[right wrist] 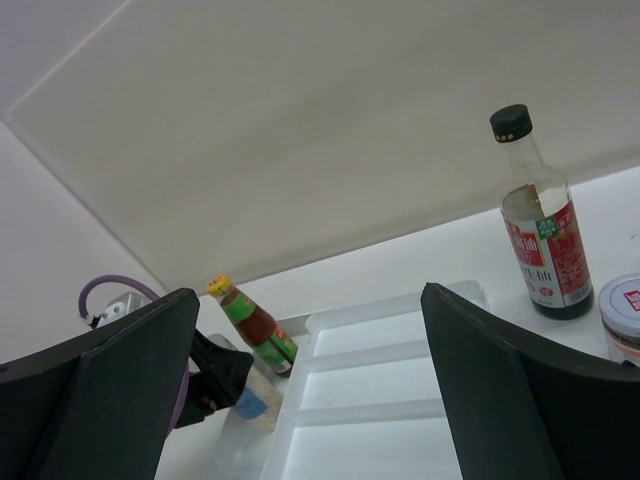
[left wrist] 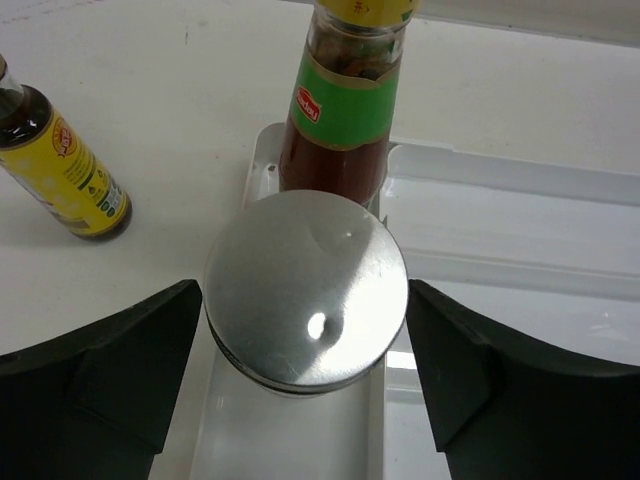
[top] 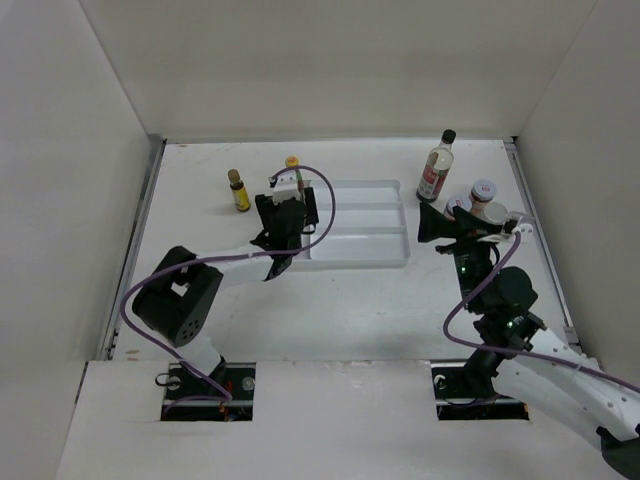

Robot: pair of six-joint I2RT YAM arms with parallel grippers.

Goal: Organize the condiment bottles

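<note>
Straddling the silver-lidded shaker [left wrist: 305, 290], seemingly without contact, left gripper [left wrist: 303, 330] spread wide; right gripper [right wrist: 308, 300] equally wide, empty.

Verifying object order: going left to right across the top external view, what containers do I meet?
Small brown yellow-labelled bottle → yellow-capped red sauce bottle → tall clear black-capped bottle → short white-lidded jar.
</note>
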